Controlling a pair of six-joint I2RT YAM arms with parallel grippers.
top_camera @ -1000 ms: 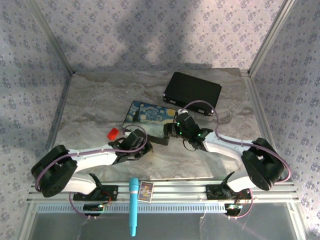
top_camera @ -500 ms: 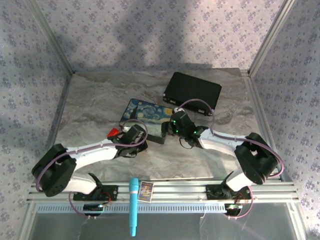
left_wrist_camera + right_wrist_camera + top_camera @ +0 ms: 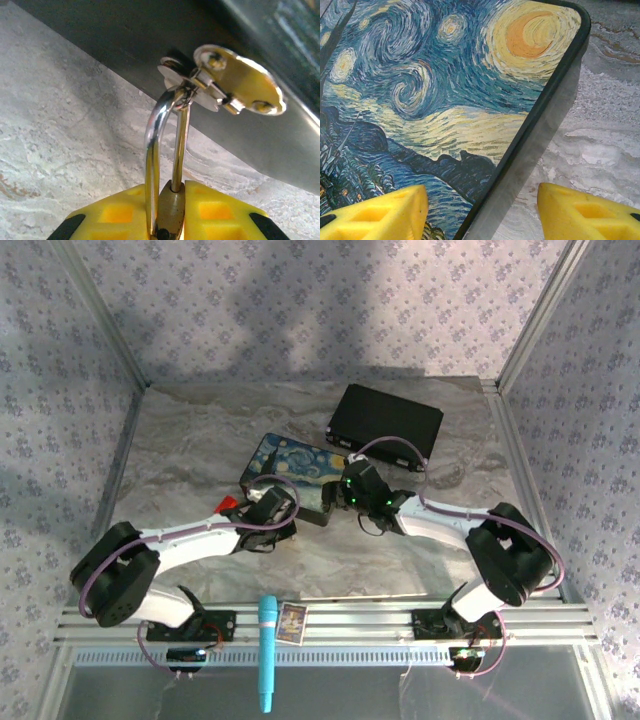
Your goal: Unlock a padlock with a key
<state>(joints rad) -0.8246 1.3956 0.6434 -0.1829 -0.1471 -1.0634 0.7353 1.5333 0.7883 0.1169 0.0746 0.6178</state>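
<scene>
Red and small, an object (image 3: 227, 505) is seen on the marbled surface (image 3: 60, 125). To its right the left tool (image 3: 167, 222) is clamped on the brass padlock (image 3: 171, 207), between its yellow pads (image 3: 117, 217). Its silver shackle (image 3: 152, 145) is threaded through the hasp (image 3: 235, 85) on the side of the painted box (image 3: 435, 100). That box's edge is straddled by the right tool (image 3: 481, 212), jaws held apart, one finger (image 3: 375, 215) over the lid, one over the surface. A black case (image 3: 385, 425) is set behind.

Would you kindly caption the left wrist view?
Left end effector pinches the small brass padlock, silver shackle looped through the dark box's metal hasp.
</scene>
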